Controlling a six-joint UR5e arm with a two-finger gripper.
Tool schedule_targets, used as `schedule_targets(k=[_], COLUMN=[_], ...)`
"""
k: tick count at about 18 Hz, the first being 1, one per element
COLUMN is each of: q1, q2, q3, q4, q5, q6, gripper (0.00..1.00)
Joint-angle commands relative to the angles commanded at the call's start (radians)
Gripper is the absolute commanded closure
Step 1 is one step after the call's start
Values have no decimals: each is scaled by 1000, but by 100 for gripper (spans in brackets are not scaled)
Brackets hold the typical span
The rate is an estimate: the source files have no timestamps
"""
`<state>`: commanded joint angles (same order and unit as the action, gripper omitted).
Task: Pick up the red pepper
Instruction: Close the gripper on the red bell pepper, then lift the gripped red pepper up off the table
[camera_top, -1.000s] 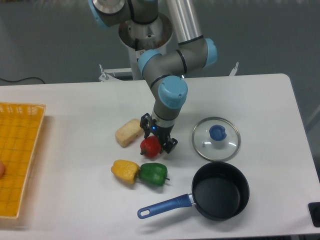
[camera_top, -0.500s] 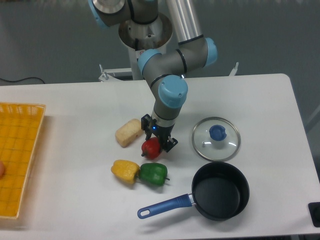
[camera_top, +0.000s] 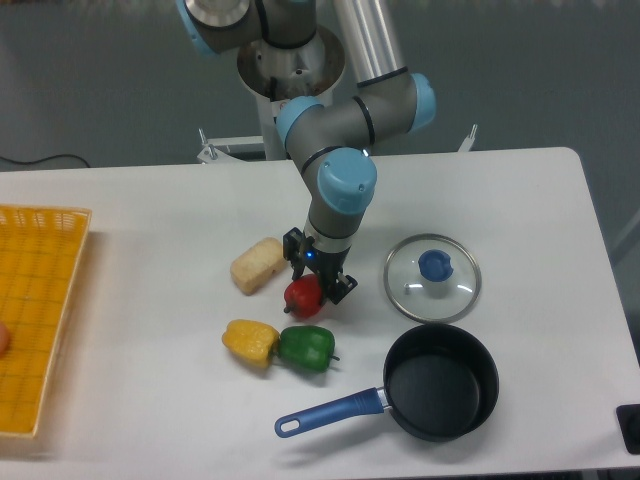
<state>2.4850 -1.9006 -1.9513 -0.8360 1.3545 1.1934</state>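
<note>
small glossy red bell pepper (camera_top: 302, 296) on the white table (camera_top: 150, 220), just above the green pepper (camera_top: 306, 347) and right of the pale bread-like block (camera_top: 257, 265). black two-finger claw (camera_top: 318, 283) down over its top, fingers straddling it; contact looks likely, firm grip not certain. probably light, hollow, stiff plastic, smooth and slippery. best squeezed across the lobed body at mid-height, not by the stem.

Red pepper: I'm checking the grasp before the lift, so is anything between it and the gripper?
Nothing visible. The gripper sits directly over the red pepper, fingers either side; the green pepper lies apart, nearer the camera.
</note>
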Motion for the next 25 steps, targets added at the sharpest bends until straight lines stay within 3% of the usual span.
schedule_targets(k=[4, 16, 25], q1=[0, 5, 34], q2=[29, 51, 48], q3=[35, 222, 258], q4=[-34, -310, -348], q5=[40, 115, 189], q6=[3, 47, 132], gripper=[64, 64, 64])
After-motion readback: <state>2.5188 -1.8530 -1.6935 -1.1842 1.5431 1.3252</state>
